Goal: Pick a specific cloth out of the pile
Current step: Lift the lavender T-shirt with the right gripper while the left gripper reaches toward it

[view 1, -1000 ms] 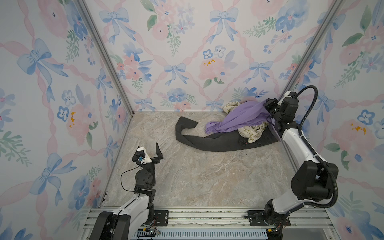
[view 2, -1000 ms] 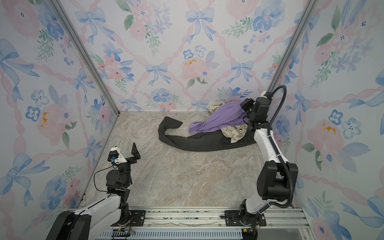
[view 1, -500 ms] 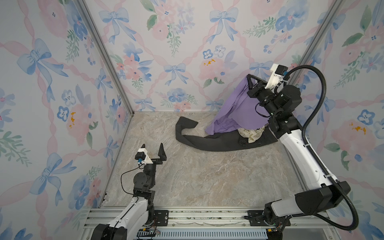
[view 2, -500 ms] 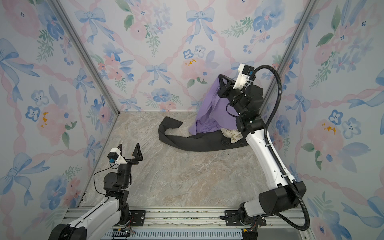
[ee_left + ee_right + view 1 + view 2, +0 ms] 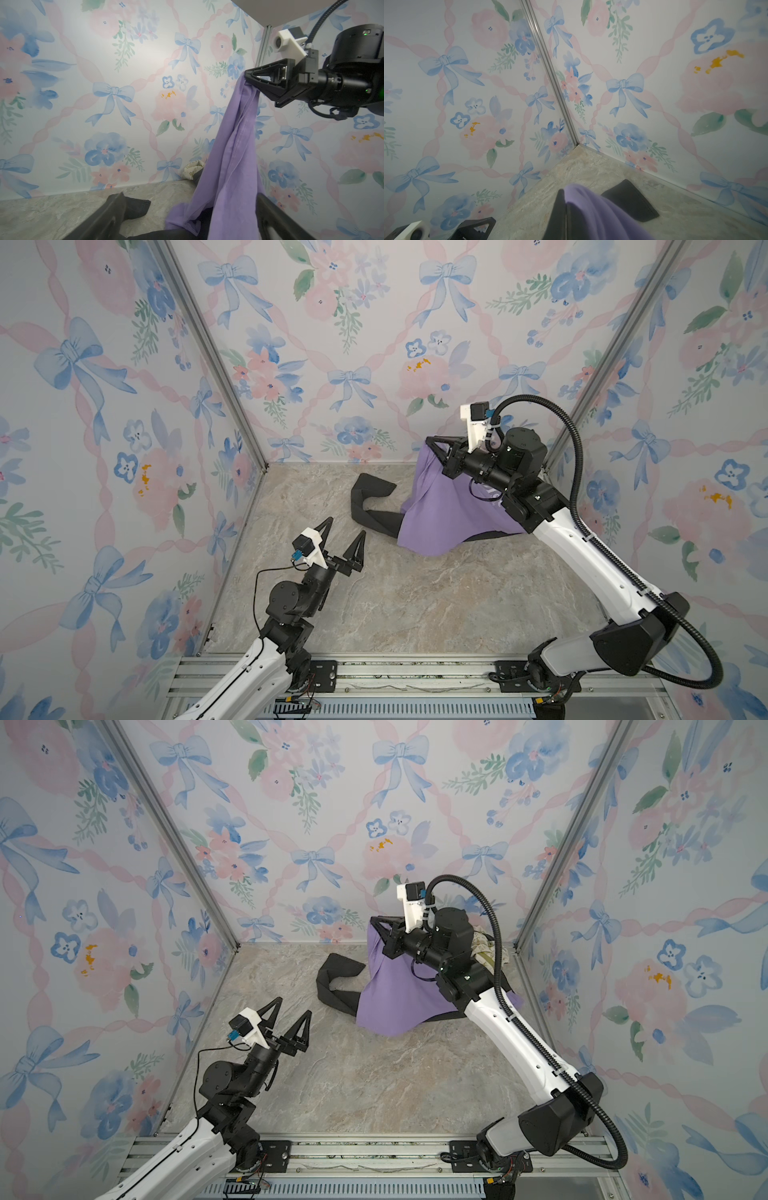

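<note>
At the left, the left gripper (image 5: 347, 526) hovered empty above the marble tabletop (image 5: 415, 605), its jaws spread wide and aimed toward the pile (image 5: 484, 536). It was probably placed to take a second hold if one was needed. Next came the dark grey garment (image 5: 370, 497), lying flat with one end curled back toward the rear wall. Across it hung the lavender cloth (image 5: 440, 510), raised above the back right of the table. The right gripper (image 5: 430, 443) was clamped on a bunched top edge, likely so that height alone would peel the cloth off the heap. The cloth's long axis ran nearly vertical, from the pinch point down to the table, fanning wider below. In the left wrist view its lower hem appeared to rest on the dark grey garment, not yet clear. The cream printed cloth (image 5: 484, 952) lay behind the right arm, near the back corner.
</note>
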### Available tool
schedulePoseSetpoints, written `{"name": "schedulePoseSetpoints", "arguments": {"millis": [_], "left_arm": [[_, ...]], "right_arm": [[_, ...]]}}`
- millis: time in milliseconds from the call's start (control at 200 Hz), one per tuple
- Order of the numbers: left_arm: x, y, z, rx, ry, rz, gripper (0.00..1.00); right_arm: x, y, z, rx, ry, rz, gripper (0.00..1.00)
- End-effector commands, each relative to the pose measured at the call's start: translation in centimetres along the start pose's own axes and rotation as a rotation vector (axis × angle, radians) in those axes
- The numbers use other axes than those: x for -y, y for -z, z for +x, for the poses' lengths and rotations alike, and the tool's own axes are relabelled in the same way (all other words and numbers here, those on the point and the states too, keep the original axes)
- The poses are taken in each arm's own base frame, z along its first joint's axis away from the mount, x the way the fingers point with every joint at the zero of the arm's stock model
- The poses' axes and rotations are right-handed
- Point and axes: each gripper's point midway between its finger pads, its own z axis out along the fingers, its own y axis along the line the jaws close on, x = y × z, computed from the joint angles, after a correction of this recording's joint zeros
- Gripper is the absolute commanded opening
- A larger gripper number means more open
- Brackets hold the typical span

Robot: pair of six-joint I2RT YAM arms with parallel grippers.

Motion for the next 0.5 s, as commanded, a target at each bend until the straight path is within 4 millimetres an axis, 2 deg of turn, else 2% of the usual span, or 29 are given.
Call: {"name": "schedulePoseSetpoints", "arguments": {"millis": [0,125,210,360,405,420,495], "left_arm": [[2.2,-1.5,1.7,-0.109,0.046,0.056,0.97],[3.2,-2.5,3.0,-0.194,0.108,0.015,0.96],[4.7,-3.2,3.0,-0.251,0.084,0.025,0.98],[6.7,-5.0,3.7,-0.369,-0.052,0.062,0.98],[7.1,-5.3,4.7,-0.396,-0.068,0.078,0.98],[7.5,-5.9,3.6,-0.373,-0.063,0.087,0.98],[8.4,-6.9,3.8,-0.362,-0.074,0.125,0.98]], "right_arm": [[-1.2,0.4,4.2,-0.116,0.037,-0.031,0.00],[-1.6,1.3,7.5,-0.183,0.044,-0.037,0.00],[-1.5,2.2,8.9,-0.205,0.031,-0.031,0.00],[-2.0,3.6,10.1,-0.200,0.016,-0.033,0.00],[-2.4,3.9,10.2,-0.195,0.002,-0.044,0.00],[-2.5,4.0,10.2,-0.193,-0.003,-0.047,0.00],[-3.1,4.5,10.3,-0.187,-0.022,-0.071,0.00]]}}
